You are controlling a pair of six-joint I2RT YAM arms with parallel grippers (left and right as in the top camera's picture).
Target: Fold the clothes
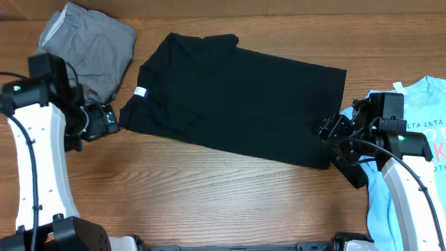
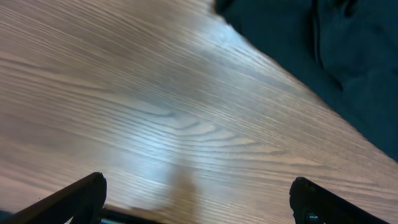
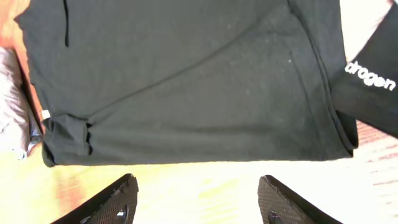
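Observation:
A black short-sleeved T-shirt (image 1: 233, 97) lies partly folded across the middle of the wooden table, its white neck tag (image 1: 140, 91) at its left. It fills the upper part of the right wrist view (image 3: 186, 81) and shows at the top right of the left wrist view (image 2: 348, 56). My left gripper (image 1: 110, 122) is open and empty, just left of the shirt's left edge; its fingers (image 2: 196, 199) frame bare wood. My right gripper (image 1: 327, 129) is open and empty at the shirt's right edge, its fingers (image 3: 196, 199) just short of the hem.
A grey garment (image 1: 94, 42) lies crumpled at the back left. A light-blue printed tee (image 1: 411, 139) lies at the right under my right arm. A black cloth with white lettering (image 3: 373, 81) sits right of the shirt.

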